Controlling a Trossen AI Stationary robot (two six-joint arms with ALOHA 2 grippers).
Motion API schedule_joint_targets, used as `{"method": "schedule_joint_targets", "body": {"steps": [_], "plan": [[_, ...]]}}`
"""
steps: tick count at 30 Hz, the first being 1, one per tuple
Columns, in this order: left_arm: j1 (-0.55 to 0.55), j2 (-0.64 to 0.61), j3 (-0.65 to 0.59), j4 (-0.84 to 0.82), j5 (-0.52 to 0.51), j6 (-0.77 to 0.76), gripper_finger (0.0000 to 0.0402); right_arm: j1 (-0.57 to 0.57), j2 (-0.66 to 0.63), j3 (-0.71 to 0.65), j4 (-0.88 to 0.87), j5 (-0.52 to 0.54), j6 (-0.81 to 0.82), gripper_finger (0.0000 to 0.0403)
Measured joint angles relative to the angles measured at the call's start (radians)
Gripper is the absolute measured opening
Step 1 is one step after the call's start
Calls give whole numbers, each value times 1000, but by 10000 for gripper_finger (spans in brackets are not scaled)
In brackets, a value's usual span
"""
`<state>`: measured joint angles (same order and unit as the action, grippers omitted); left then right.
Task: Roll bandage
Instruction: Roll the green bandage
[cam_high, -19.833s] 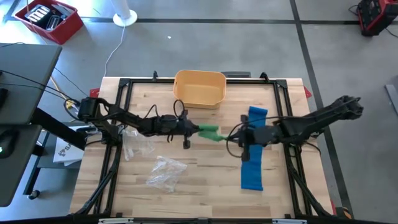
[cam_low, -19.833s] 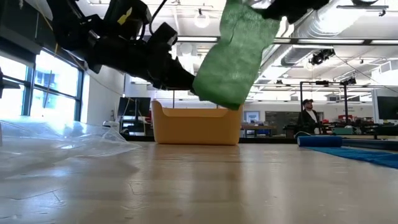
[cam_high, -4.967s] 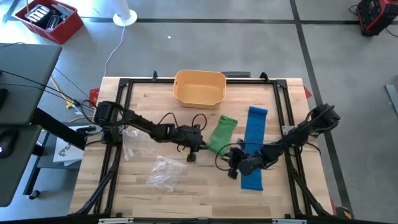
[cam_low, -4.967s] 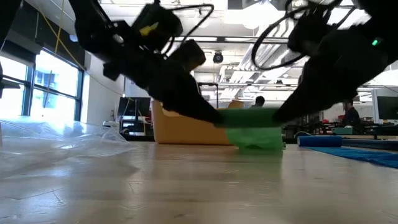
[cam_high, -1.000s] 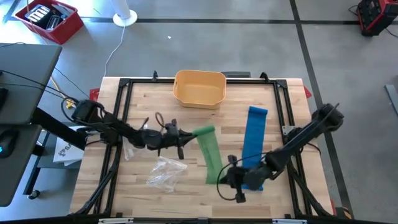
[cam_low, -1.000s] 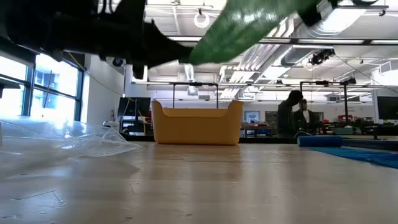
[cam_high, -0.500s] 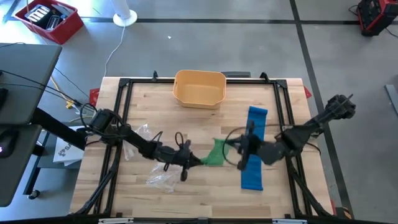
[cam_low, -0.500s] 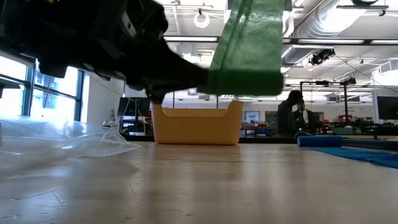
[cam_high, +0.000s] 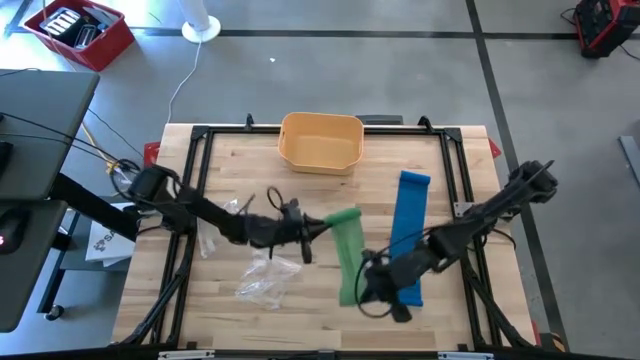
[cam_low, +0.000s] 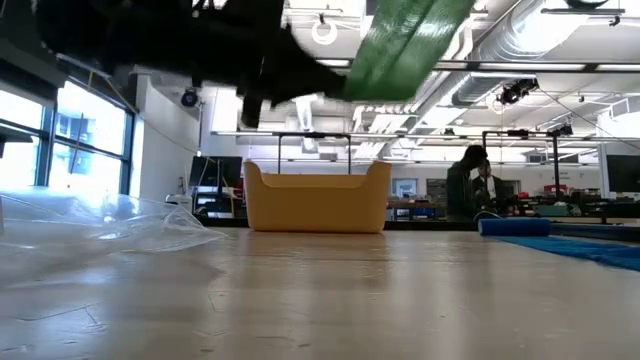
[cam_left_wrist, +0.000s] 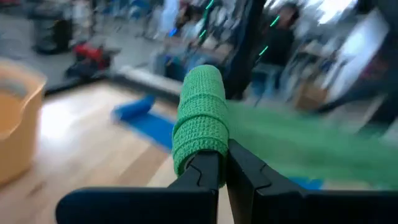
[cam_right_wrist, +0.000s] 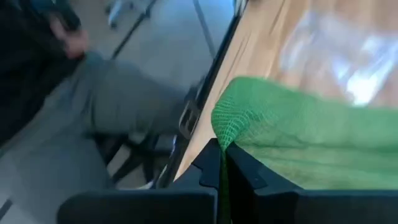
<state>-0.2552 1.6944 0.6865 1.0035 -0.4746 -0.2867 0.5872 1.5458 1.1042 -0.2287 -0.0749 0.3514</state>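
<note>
Bare wood (cam_high: 300, 310) open toward the near table edge; green bandage (cam_high: 347, 252) stretched aloft, pinched between left gripper (cam_high: 318, 226) and right gripper (cam_high: 362, 290).

Even, bright overhead light fills the high view, with only soft shadows under the arms on the bench (cam_high: 240, 300). In the low view, ceiling lamps (cam_low: 322, 30) and windows (cam_low: 90, 130) glare, leaving the arms silhouetted. Both wrist views are heavily blurred beyond the near fingers (cam_left_wrist: 205, 171).
</note>
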Motion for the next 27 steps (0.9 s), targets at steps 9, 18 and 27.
{"method": "schedule_joint_targets", "body": {"steps": [9,18,27], "plan": [[66,-95,1,183,261,-108,5,4,253,0,58,-53,67,0],[67,-63,3,420,334,-176,5,-60,278,1,92,-32,-24,0],[115,-58,27,4,132,-55,5,-50,123,1,261,-30,-13,0]]}}
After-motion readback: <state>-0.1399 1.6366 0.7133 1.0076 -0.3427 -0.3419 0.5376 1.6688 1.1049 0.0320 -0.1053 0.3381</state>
